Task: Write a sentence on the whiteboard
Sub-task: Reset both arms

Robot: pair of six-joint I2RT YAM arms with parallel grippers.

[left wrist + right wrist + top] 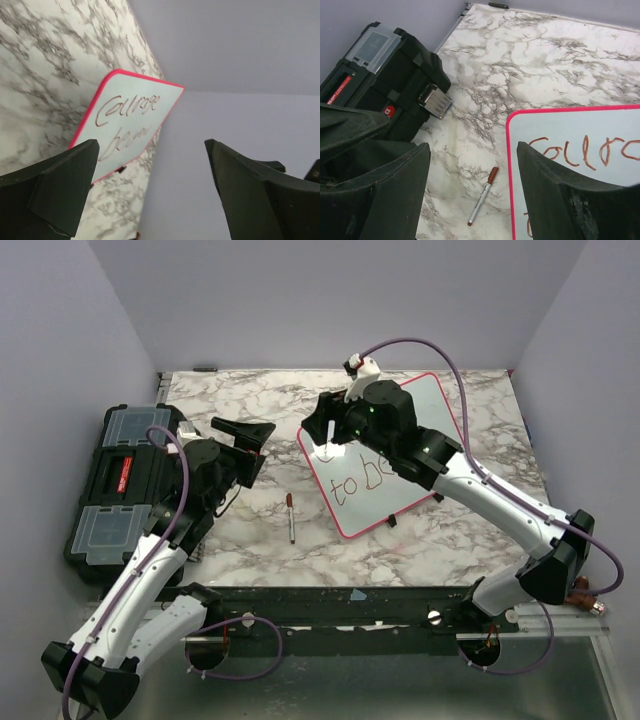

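The whiteboard [395, 465], white with a pink-red rim, lies tilted on the marble table right of centre. The sentence [362, 480] is in dark red-brown marker. Its lower words "to be" show in the top view, while the upper line is under my right arm. My right gripper [332, 435] hovers over the board's upper left corner, open and empty. Its wrist view shows the whiteboard [580, 135], the sentence [585, 152] and a marker [482, 196] lying between the fingers, far below. My left gripper [255, 448] is open and empty, left of the board. Its view shows the whiteboard [125, 125] and the sentence [127, 107].
The capped marker [290, 517] lies loose on the table between the two arms, just left of the board. A black toolbox [120, 480] with clear lid compartments sits at the left edge, seen also as the toolbox [385, 80]. Grey walls enclose the table.
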